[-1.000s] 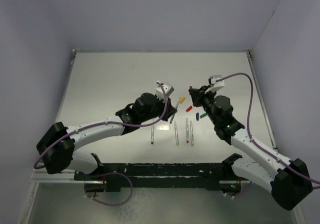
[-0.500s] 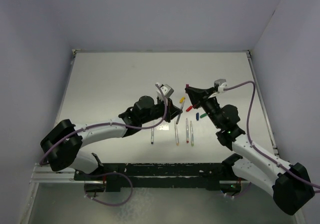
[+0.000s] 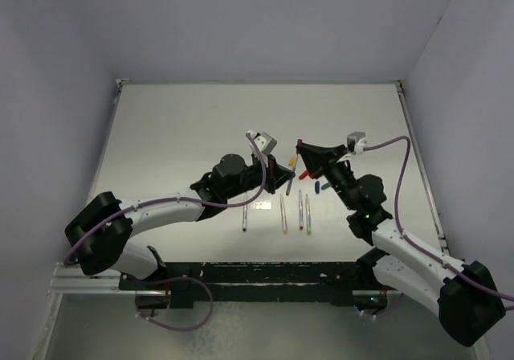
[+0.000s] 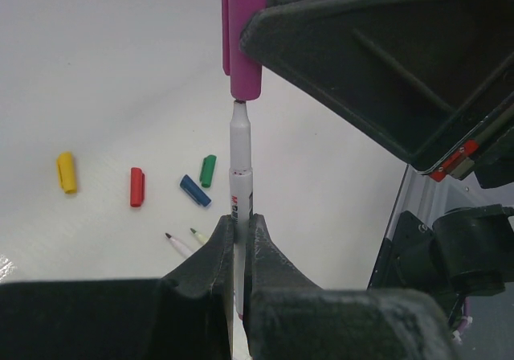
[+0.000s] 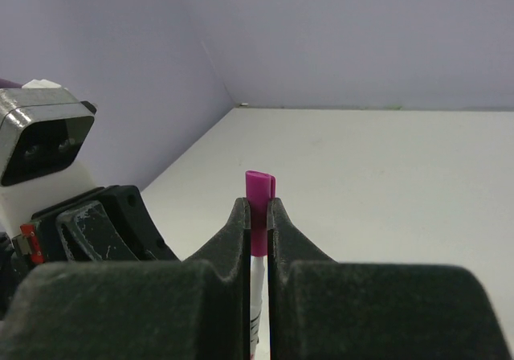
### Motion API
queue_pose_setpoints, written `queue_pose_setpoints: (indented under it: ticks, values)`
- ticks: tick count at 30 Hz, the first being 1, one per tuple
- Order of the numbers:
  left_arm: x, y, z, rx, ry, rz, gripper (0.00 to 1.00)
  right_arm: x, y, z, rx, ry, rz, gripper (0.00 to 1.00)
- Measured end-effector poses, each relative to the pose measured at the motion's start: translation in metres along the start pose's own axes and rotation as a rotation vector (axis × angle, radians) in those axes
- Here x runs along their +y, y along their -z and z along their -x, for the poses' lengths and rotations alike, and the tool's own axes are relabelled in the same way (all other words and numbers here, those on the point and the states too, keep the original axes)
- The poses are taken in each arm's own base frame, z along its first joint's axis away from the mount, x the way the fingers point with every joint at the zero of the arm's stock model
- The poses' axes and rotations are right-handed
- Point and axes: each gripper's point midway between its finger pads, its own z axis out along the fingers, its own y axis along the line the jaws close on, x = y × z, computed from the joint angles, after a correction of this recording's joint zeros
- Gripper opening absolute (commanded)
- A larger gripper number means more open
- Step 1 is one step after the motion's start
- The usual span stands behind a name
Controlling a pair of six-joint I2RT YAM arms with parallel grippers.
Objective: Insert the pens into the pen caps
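Observation:
My left gripper [image 4: 239, 223] is shut on a silver-grey pen [image 4: 241, 175] and holds it upright above the table. My right gripper [image 5: 258, 207] is shut on the purple cap [image 5: 259, 191], held over the pen. In the left wrist view the pen's tip sits at the open mouth of the purple cap [image 4: 243, 38]. In the top view the two grippers meet at mid-table, left gripper [image 3: 283, 175] and right gripper [image 3: 303, 147]. The yellow cap [image 4: 66, 172], red cap [image 4: 136, 186], blue cap [image 4: 195, 190] and green cap [image 4: 208, 170] lie on the table.
Several more pens lie side by side near the front: one [image 3: 244, 215] apart on the left, one [image 3: 283, 213] in the middle and two close together [image 3: 303, 210]. The loose caps lie just beyond them, yellow [image 3: 291, 159] and red [image 3: 303, 174]. White walls enclose the table.
My right gripper has moved left and up with the purple cap to the pen's tip. My left gripper has shifted right and tilted the pen up to meet it.

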Motion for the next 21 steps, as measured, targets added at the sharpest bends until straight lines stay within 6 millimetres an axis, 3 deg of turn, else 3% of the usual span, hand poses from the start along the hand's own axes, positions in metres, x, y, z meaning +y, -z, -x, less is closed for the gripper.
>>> queue_pose_setpoints:
  ticks: [12,21]
  values:
    - [-0.0001,-0.0004,0.0025,-0.011,-0.001,0.001,0.00,0.0049,-0.0003,0.0058,-0.021,-0.022,0.018,0.00]
    - [0.0003,-0.0001,0.0023,-0.011,-0.001,0.003,0.00,0.0049,0.0007,-0.0010,-0.008,-0.030,0.027,0.00]
